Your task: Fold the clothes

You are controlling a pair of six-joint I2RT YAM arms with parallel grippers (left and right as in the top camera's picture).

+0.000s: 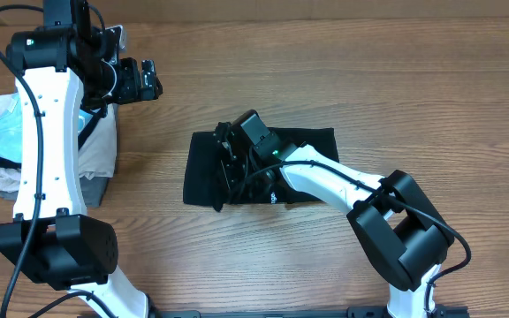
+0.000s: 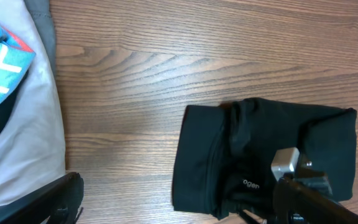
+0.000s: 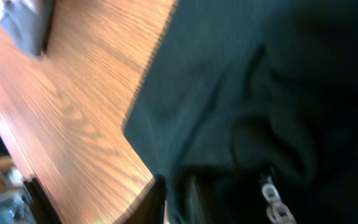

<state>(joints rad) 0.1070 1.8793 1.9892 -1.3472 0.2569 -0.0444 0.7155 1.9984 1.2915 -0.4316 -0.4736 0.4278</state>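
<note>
The clothes (image 1: 203,172) are a black shirt lying in a rough rectangle at the middle of the table, with small white print (image 2: 250,184) near one edge. My right gripper (image 1: 226,168) is down on its left part. In the right wrist view one finger (image 3: 157,199) stands at the shirt's edge with a bunched fold of the clothes (image 3: 229,74) between the jaws; whether it pinches the fold does not show. My left gripper (image 1: 153,81) hovers wide open and holding nothing at the far left, well away from the clothes (image 2: 204,155).
A pile of garments sits at the left edge beside the left arm: a light-blue shirt (image 1: 3,132) on white and grey folded pieces (image 1: 100,150). It shows too in the left wrist view as the pile (image 2: 11,93). Bare wood table (image 1: 396,79) surrounds the black shirt.
</note>
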